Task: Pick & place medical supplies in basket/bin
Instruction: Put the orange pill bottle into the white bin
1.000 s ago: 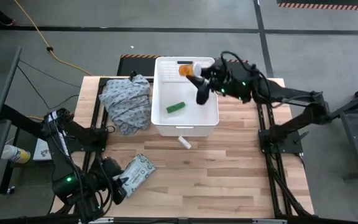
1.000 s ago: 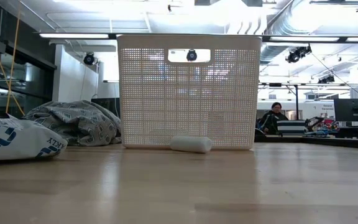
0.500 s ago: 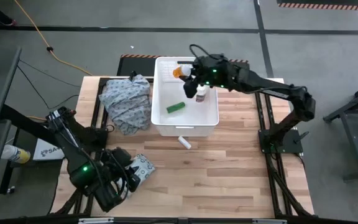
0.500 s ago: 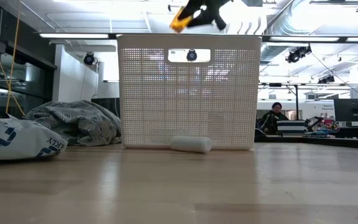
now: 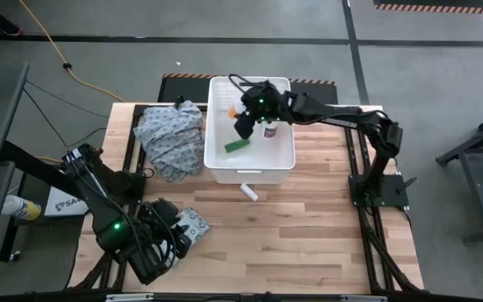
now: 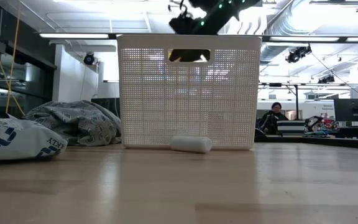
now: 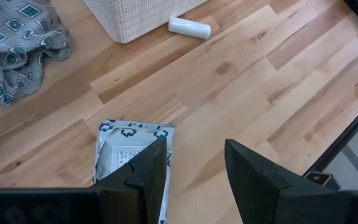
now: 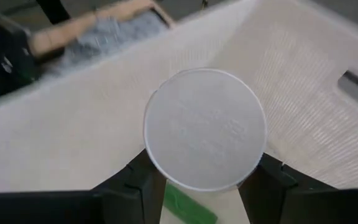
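A pale wood table (image 5: pixel 309 218) is sitting on grey workshop flooring. Leftmost, the left gripper (image 7: pixel 194 168) is hovering with fingers parted, empty, over the soft packet (image 7: pixel 126 152). A white tube (image 5: pixel 248 192) is lying just beside the bin (image 5: pixel 282 159). The right gripper (image 8: pixel 199 186) is clamping the pill bottle (image 8: pixel 205 129) above the bin, near the green box (image 5: pixel 237 144). Judgement: lower the bottle well inside the walls before letting go.

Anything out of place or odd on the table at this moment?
Nothing spilled or damaged. The white tube lies on the table just outside the bin, and the soft packet sits under the open left gripper. The right gripper holds the pill bottle over the bin, above the green box.
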{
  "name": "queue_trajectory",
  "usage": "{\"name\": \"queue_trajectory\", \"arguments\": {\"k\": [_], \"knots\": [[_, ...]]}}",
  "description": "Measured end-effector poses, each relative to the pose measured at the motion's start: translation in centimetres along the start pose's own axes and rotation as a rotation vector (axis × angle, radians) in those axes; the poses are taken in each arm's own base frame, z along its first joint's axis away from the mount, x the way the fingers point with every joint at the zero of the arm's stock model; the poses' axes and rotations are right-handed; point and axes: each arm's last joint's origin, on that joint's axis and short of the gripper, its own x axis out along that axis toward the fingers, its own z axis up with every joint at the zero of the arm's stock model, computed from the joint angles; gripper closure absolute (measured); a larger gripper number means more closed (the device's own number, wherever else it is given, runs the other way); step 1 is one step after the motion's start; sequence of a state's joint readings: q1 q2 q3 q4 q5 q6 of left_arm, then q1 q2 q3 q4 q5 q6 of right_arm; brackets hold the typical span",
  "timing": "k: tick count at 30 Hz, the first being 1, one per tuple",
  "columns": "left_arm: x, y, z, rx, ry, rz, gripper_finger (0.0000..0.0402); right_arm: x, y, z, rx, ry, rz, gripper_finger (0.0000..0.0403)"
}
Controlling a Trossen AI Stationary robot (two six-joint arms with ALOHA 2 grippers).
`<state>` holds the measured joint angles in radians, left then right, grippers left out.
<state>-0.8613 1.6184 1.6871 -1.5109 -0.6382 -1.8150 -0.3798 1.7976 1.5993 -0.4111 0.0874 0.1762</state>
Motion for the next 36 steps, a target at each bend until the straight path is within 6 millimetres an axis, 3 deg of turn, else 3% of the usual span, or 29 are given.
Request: {"name": "queue_trajectory", "arguments": {"k": [9, 23, 36], "knots": [[0.5, -0.1, 0.6, -0.022, -0.009, 0.016, 0.0206, 3.2, -0.4, -2.2, -0.036, 0.133, -0.024, 0.0241], [1.0, -0.2, 1.3, -0.036, -0.017, 0.032, 0.0206, 4.2, -0.2, -3.3, -0.122, 0.195, -0.003, 0.0241], [1.0, -0.6, 1.3, -0.063, -0.018, -0.001, 0.0206, 7.0, 1.3, -6.3, -0.212, 0.33, 0.024, 0.024]]}}
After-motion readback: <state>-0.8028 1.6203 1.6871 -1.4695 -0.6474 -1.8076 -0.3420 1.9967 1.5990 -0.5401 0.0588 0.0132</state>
